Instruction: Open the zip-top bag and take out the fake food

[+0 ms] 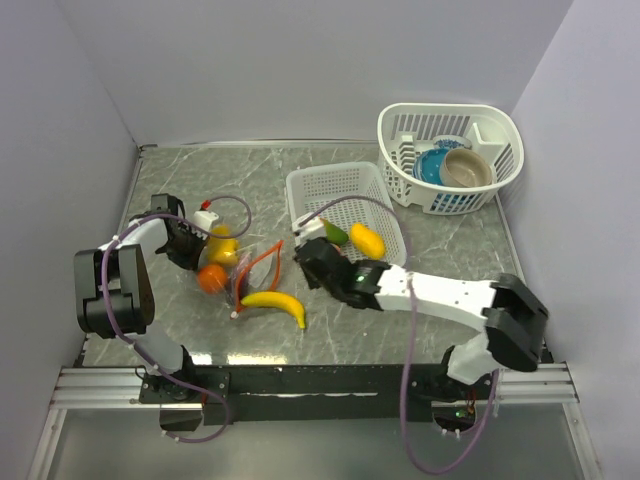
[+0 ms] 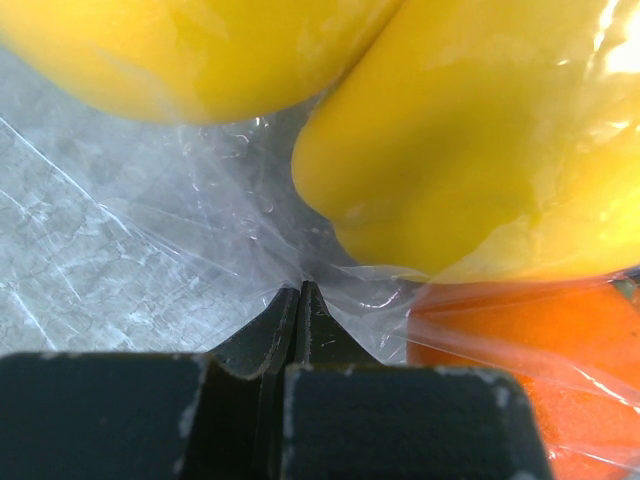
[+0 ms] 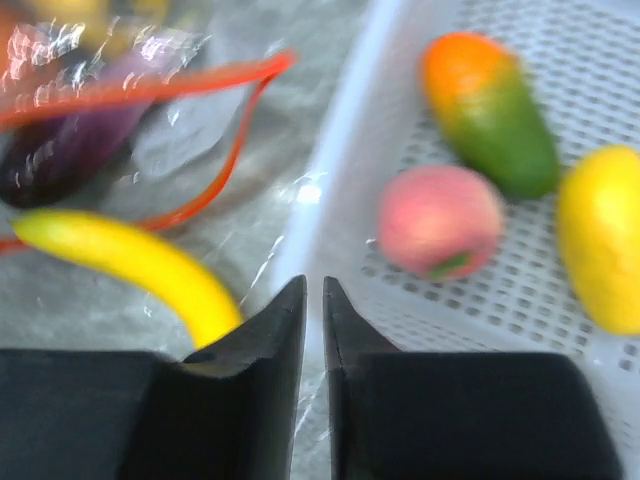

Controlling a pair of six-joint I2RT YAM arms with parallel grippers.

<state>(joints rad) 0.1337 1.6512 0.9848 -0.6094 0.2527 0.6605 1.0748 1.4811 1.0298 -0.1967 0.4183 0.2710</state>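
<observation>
Mid-unloading: left gripper point(image 2: 301, 292) pinches the zip-top bag point(image 2: 150, 230); right gripper point(image 3: 313, 292), jaws a slit apart and empty, hovers at the white basket point(image 3: 340, 150). Banana point(image 3: 130, 262) looks next.

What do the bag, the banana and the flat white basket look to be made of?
Zip-top bag: thin clear plastic film, glossy; it creases and glints.
Banana: probably hard plastic, smooth yellow with a sheen.
Flat white basket: apparently moulded plastic, satin finish, with a grid of small holes.
</observation>
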